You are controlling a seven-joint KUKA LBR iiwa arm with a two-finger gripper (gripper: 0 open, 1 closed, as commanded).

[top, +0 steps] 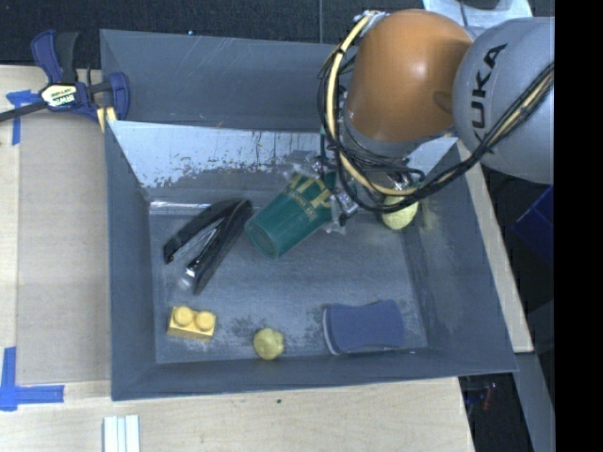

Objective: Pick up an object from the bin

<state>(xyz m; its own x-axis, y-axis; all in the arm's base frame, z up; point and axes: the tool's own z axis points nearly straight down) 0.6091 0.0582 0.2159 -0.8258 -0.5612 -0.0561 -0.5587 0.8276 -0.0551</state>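
A dark green cup (281, 226) lies on its side in the middle of the bin, its mouth facing the lower left. My gripper (325, 194) is low at the cup's upper right end, touching or very close to it, and much of it is hidden under the orange cover. A pale yellow-green ball (401, 217) rests just to the right of the gripper, near the bin's right wall.
A black stapler (207, 234) lies to the left of the cup. Along the front of the bin sit a yellow toy brick (191, 322), a small yellow ball (268, 343) and a blue sponge (366, 326). The arm comes in from the upper right.
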